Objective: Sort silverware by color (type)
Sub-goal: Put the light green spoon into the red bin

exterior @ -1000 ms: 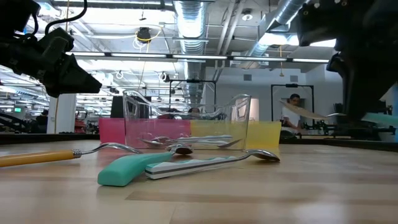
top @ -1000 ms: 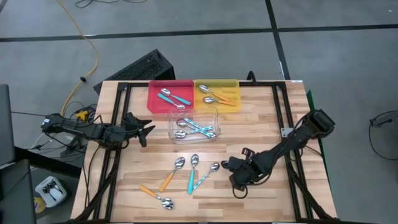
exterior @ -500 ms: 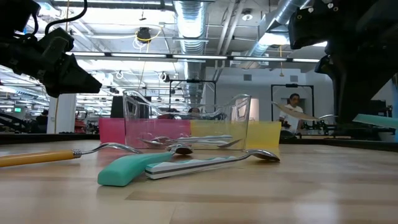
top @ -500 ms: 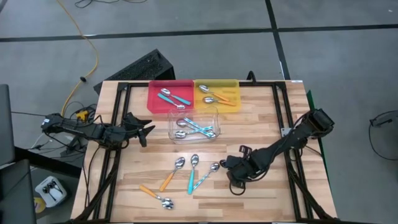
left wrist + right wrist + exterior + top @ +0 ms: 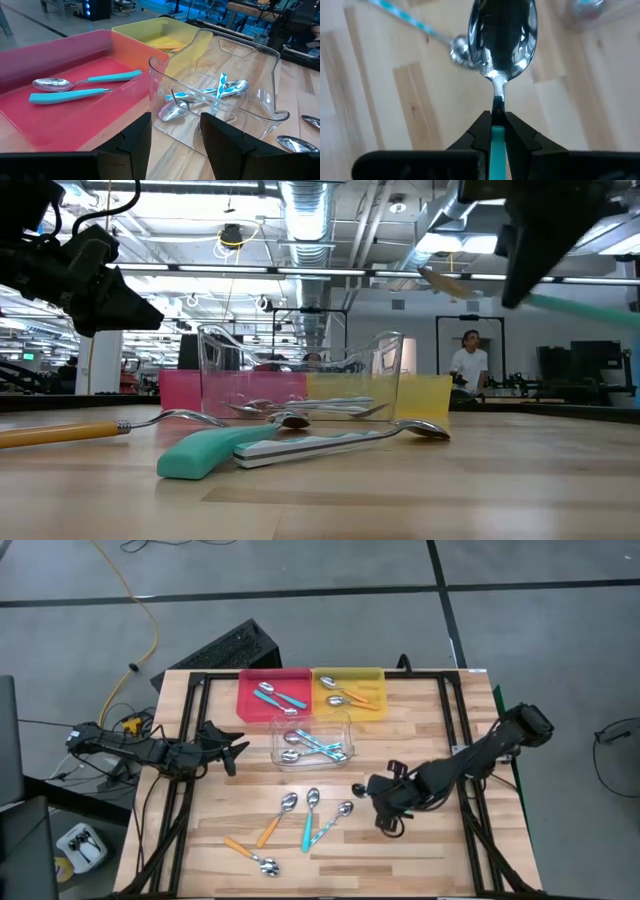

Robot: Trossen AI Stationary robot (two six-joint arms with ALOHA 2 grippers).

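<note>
Right gripper [image 5: 492,131] pinched on teal spoon [image 5: 502,35], bowl forward; red tray [image 5: 272,694] well apart toward eleven o'clock.

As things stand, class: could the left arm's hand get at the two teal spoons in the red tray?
Probably yes. The left hand is open and empty, the red tray lies just ahead, and nothing covers its teal spoons.

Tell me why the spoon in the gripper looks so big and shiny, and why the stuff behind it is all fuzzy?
In the right wrist view the held spoon, pinched by the right gripper, sits close to the lens, its bowl mirroring the surroundings; the table and another spoon beyond are out of focus. In the low view it shows only as a blurred streak.
</note>
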